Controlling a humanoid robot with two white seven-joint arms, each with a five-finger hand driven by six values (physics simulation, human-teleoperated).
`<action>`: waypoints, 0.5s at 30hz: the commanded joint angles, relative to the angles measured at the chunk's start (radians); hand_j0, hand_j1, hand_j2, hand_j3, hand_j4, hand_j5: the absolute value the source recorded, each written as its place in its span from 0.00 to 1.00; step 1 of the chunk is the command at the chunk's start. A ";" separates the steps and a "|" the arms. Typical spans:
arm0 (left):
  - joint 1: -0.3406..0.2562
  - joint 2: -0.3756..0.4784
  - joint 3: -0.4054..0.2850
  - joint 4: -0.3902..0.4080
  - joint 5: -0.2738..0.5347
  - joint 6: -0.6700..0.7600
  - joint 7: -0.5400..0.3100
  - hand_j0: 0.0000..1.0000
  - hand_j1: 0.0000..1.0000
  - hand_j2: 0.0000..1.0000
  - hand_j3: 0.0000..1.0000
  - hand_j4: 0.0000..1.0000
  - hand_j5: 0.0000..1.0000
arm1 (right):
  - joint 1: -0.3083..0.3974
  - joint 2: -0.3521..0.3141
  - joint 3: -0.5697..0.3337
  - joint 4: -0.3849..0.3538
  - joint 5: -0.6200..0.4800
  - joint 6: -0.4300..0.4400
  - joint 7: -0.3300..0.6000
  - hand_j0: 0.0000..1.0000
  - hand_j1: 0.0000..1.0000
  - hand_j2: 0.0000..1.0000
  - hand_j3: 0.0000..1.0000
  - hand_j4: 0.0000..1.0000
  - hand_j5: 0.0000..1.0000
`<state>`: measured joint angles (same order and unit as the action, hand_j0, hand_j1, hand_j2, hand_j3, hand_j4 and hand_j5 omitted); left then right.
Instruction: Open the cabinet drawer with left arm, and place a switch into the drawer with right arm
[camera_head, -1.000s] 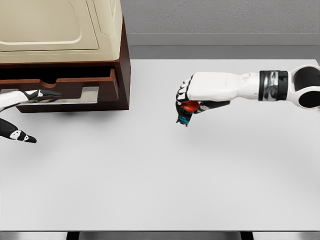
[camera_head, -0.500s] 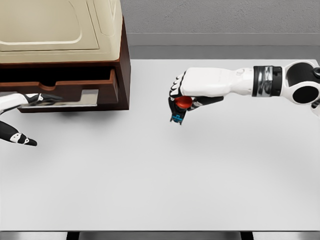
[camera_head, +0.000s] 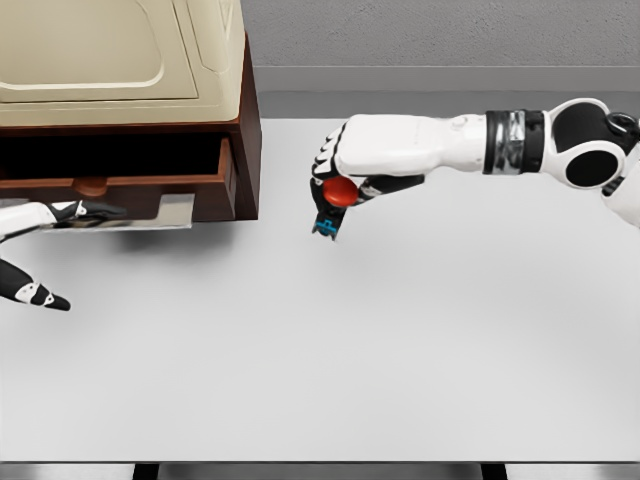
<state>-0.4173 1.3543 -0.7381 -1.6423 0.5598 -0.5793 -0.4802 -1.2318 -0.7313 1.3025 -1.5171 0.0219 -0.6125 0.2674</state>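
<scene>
A brown cabinet (camera_head: 247, 120) with a cream top stands at the back left of the table. Its drawer (camera_head: 150, 190) is pulled out, with a dark gap behind the front. My left hand (camera_head: 45, 250) shows at the left edge just before the drawer front, fingers spread and holding nothing. The switch (camera_head: 333, 203), with a red button and a black and blue body, hangs above the table right of the cabinet. My right hand (camera_head: 335, 190) is shut on it, arm reaching in from the right.
The white table (camera_head: 320, 340) stretches wide in front of both arms. A grey wall and ledge run behind it. The cabinet's right side stands a short way left of the held switch.
My right hand has carried the switch left and slightly up, toward the cabinet. The drawer has come out a little further and my left hand has moved slightly lower in the view.
</scene>
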 joint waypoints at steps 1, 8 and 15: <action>0.000 0.005 -0.018 -0.017 -0.049 -0.032 0.002 1.00 1.00 1.00 1.00 1.00 1.00 | 0.000 0.012 -0.002 0.000 -0.016 0.002 0.000 0.43 0.43 0.43 0.43 0.43 0.43; 0.003 0.029 -0.018 -0.039 -0.046 -0.032 0.003 1.00 1.00 1.00 1.00 1.00 1.00 | -0.028 0.038 0.001 0.032 -0.033 0.002 0.001 0.43 0.43 0.43 0.43 0.43 0.43; 0.017 0.046 -0.018 -0.071 -0.035 -0.032 0.003 1.00 1.00 1.00 1.00 1.00 1.00 | -0.060 0.075 0.004 0.043 -0.034 0.002 0.001 0.43 0.43 0.43 0.43 0.43 0.43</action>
<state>-0.4005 1.4018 -0.7370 -1.6934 0.5336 -0.5810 -0.4789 -1.2916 -0.6680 1.3073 -1.4776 -0.0038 -0.6125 0.2688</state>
